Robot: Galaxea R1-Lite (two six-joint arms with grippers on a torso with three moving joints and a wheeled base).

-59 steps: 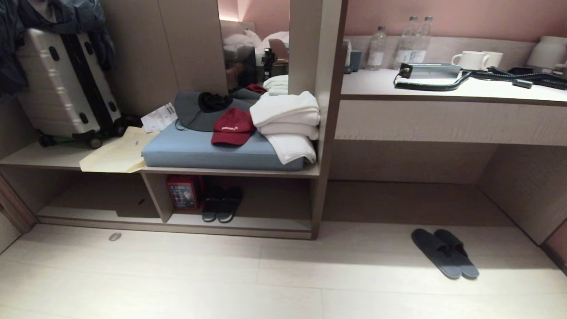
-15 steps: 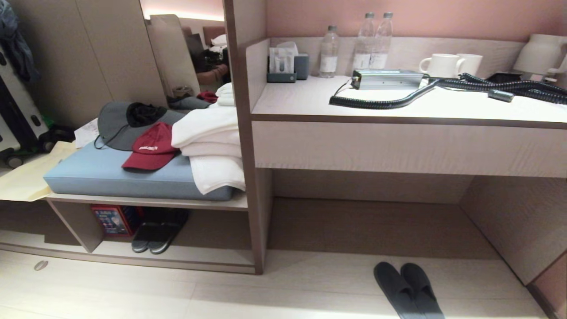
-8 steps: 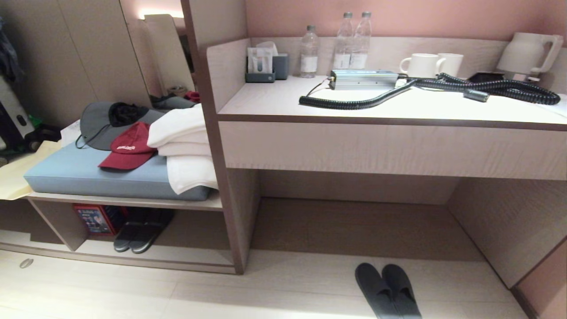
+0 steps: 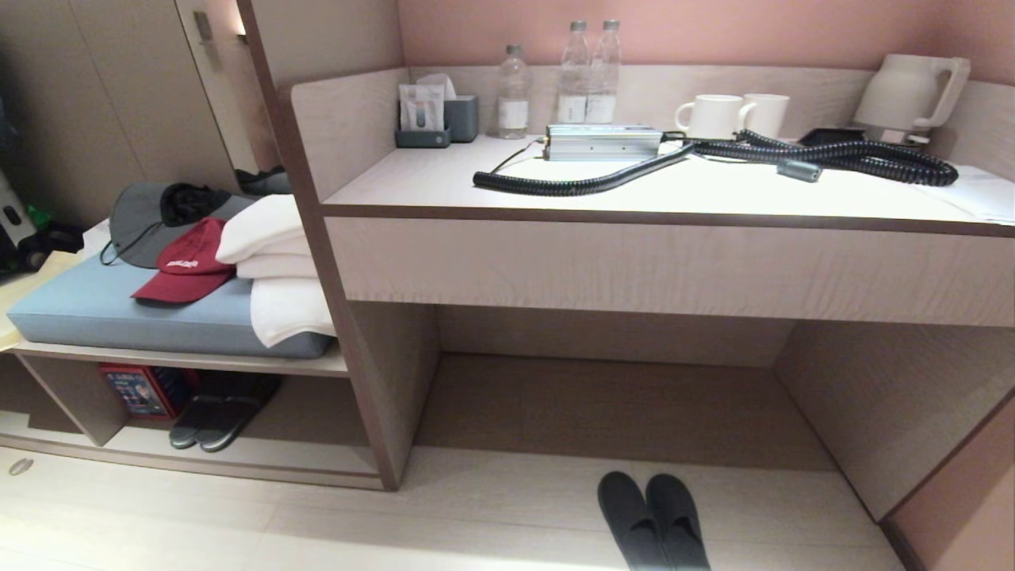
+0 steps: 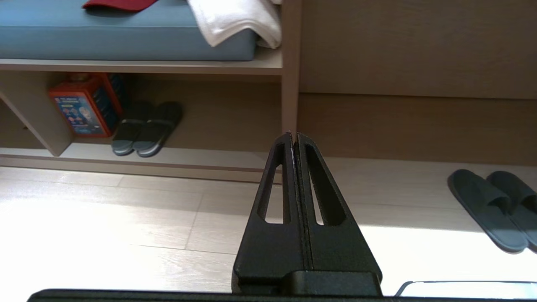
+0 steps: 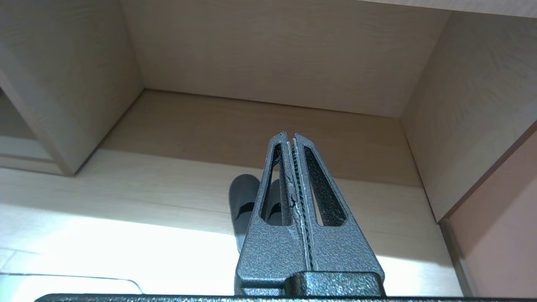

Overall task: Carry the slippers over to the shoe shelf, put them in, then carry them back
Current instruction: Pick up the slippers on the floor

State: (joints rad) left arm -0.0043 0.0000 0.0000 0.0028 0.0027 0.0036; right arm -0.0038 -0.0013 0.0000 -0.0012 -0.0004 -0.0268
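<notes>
The slippers (image 4: 654,519), a dark pair lying side by side, rest on the pale floor in front of the desk recess, cut off by the head view's lower edge. They also show in the left wrist view, the slippers (image 5: 488,207), and in the right wrist view, the slippers (image 6: 243,197), partly behind a finger. The shoe shelf (image 4: 317,458) is the low open compartment under the bench at the left. My left gripper (image 5: 293,136) and right gripper (image 6: 289,136) hang shut and empty above the floor, both outside the head view.
A second dark pair (image 4: 214,420) and a red box (image 4: 131,390) sit inside the shelf. On the bench lie a blue cushion (image 4: 95,309), a red cap (image 4: 186,266) and white towels (image 4: 273,270). The desk (image 4: 634,254) bears bottles, mugs, a kettle and a coiled hose.
The whole head view has shifted: the bench and shelf slid left and the desk recess came to the middle. The slippers lie where they were on the floor. Neither gripper changed.
</notes>
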